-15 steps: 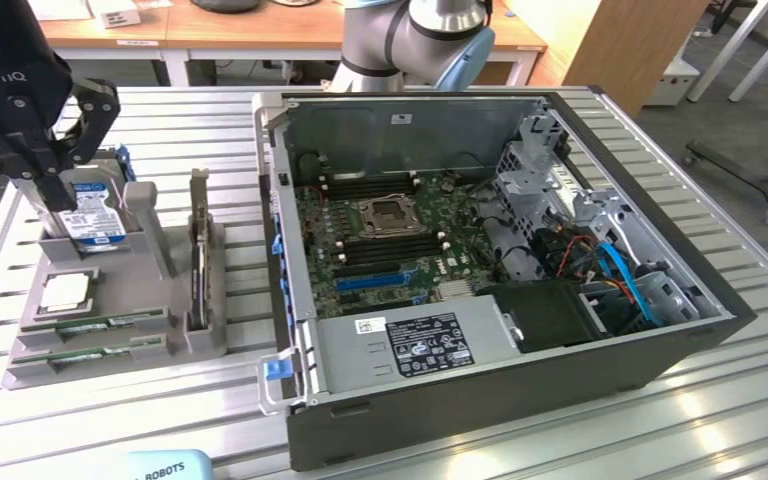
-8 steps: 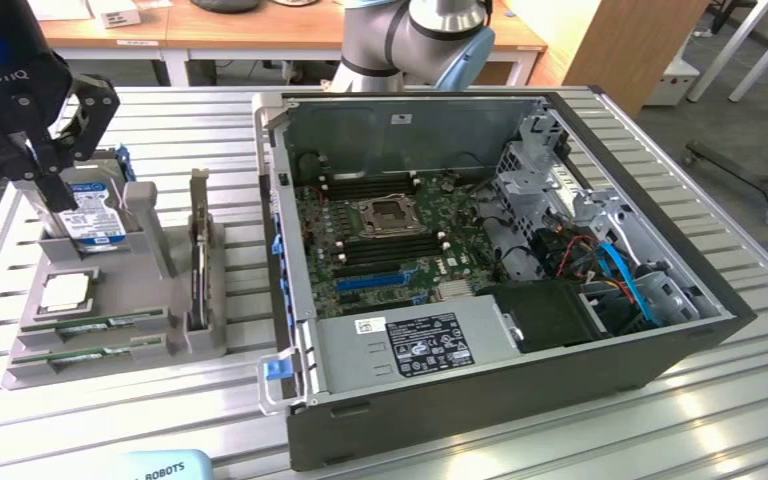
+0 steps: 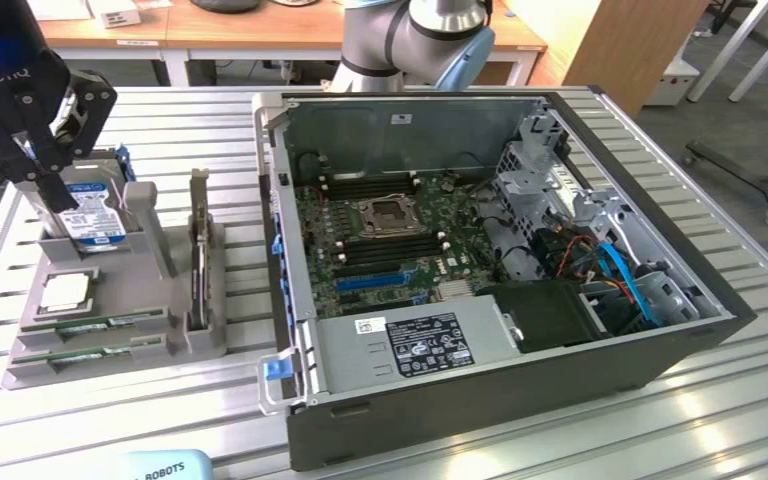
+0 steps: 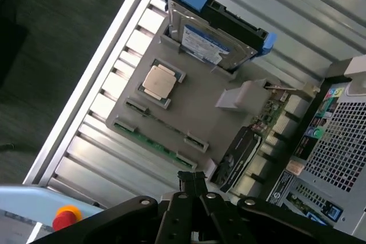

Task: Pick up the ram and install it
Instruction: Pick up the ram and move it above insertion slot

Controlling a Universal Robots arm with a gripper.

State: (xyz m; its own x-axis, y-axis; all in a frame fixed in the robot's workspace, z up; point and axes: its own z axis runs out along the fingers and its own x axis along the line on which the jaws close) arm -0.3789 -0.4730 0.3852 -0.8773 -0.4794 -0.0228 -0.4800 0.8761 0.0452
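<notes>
In the exterior view, my black hand [image 3: 44, 185] is pinched narrow and holds nothing, near the upright hard drive [image 3: 95, 222]. The ram [image 3: 91, 352], a thin green stick, sits slotted in the moulded grey holder [image 3: 37, 375] on the ridged metal desk [image 3: 131, 420]. In the wrist view, the hand [image 4: 193, 182] hovers near the ram [image 4: 153, 143], not touching it.

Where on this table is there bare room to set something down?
The table is bare between the grey parts holder and the light blue box, and behind the holder beside the computer case. Its corner at the exterior view's right of the case is free. The holder-to-case gap is tight.
</notes>
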